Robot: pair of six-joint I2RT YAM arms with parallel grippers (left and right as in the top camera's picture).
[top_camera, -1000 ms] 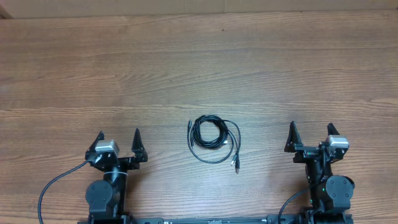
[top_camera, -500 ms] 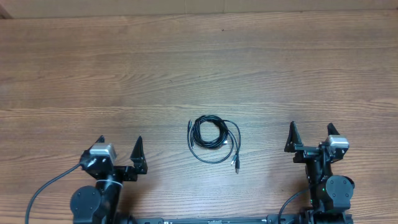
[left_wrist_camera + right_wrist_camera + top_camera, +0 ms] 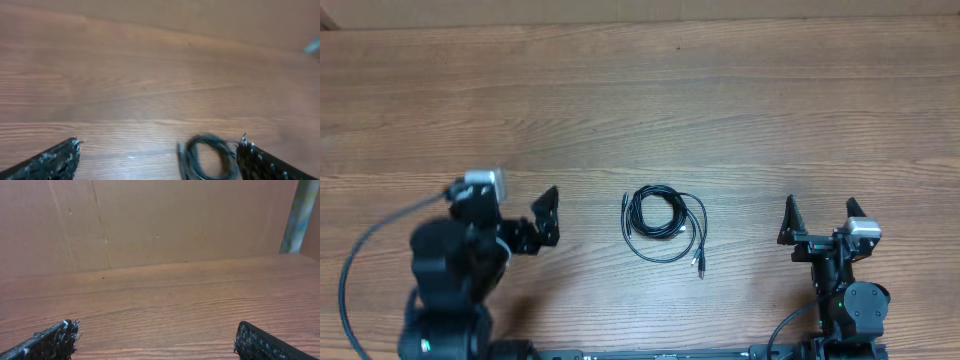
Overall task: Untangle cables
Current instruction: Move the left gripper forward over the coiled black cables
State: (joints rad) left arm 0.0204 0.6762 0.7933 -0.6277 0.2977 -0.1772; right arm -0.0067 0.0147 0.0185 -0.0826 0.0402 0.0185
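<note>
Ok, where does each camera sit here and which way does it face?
Overhead: fixed above the table, looking straight down; shows the coiled cables mid-table, left arm and right arm at the bottom edge.
Left wrist: on the left arm, angled down at the table; left jaws open at the bottom corners, cables between them.
Right wrist: on the right arm, low, facing across the table to a brown wall; right jaws open at the bottom corners.
Shared: overhead and left wrist both show the cables; right wrist does not.
</note>
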